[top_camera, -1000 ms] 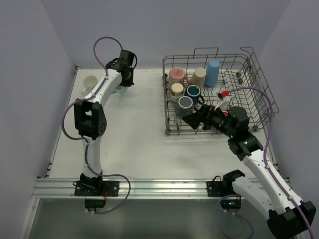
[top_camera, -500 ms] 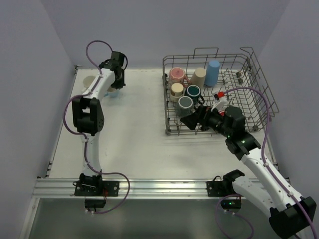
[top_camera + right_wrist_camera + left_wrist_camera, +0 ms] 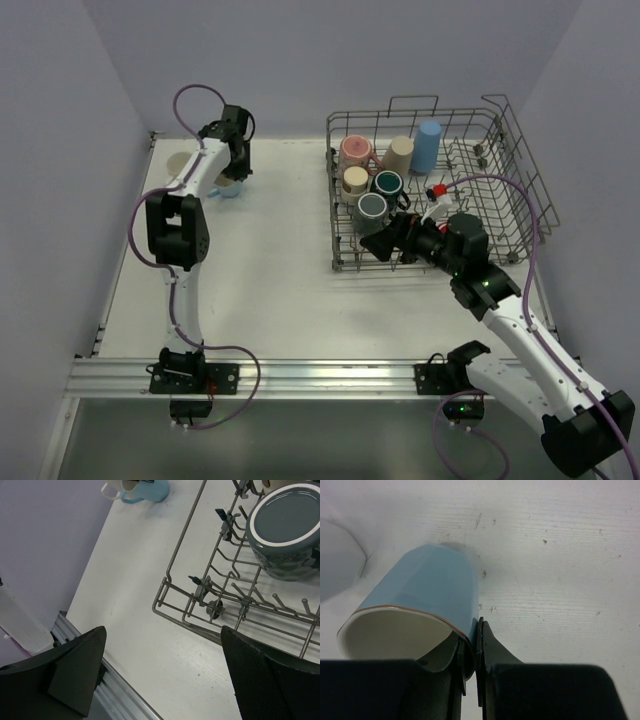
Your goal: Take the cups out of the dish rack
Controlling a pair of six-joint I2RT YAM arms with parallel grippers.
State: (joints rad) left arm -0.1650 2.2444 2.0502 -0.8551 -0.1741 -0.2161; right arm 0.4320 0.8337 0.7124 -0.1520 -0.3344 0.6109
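Left fingers (image 3: 492,647) pinch the rim of the light blue cup (image 3: 425,587); right fingers (image 3: 260,680) gape near a dark teal cup (image 3: 285,525), likely slick, brittle; rim-pinch suits

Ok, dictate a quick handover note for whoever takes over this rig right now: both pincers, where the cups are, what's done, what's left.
Left pincer: shut on the rim of the light blue cup, at the far left of the table, beside a cream cup.
Right pincer: open, empty, at the near left corner of the dish rack, by the grey-teal cup.
Done: two cups are out of the rack.
Left: release the light blue cup. Six cups show in the rack, plus a red one partly hidden behind the right arm.
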